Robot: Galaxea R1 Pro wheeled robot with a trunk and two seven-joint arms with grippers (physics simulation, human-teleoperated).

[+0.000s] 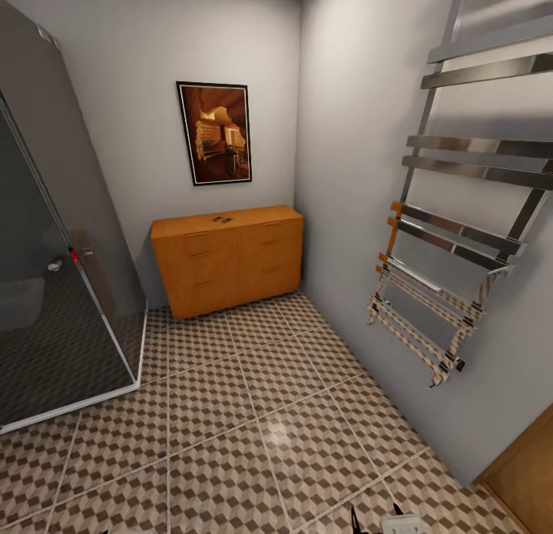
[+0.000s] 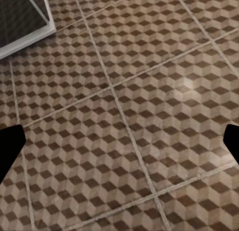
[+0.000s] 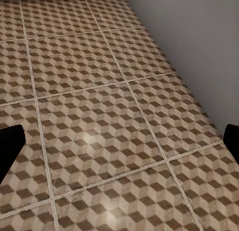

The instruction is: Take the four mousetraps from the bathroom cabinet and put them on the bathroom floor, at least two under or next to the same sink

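Note:
The orange-brown cabinet (image 1: pixel 228 260) stands against the far wall in the corner, with its drawers shut. On its top lie small dark-and-wood pieces, the mousetraps (image 1: pixel 223 219), too small to count. The cube-patterned bathroom floor (image 1: pixel 253 426) stretches between me and the cabinet. Over bare tiles my left gripper (image 2: pixel 119 143) is open with nothing between its black fingertips (image 2: pixel 10 146). My right gripper (image 3: pixel 119 141) is also open and empty, above tiles beside the grey wall. Its dark fingertips (image 1: pixel 356 517) peek in at the head view's lower edge. The bathroom sink is out of view.
A dark glass shower enclosure (image 1: pixel 54 288) fills the left side, and its white base edge (image 2: pixel 30 39) shows in the left wrist view. A chrome towel rail (image 1: pixel 453 234) juts from the right wall. A framed picture (image 1: pixel 215 133) hangs above the cabinet. A wooden door (image 1: pixel 530 472) is at the lower right.

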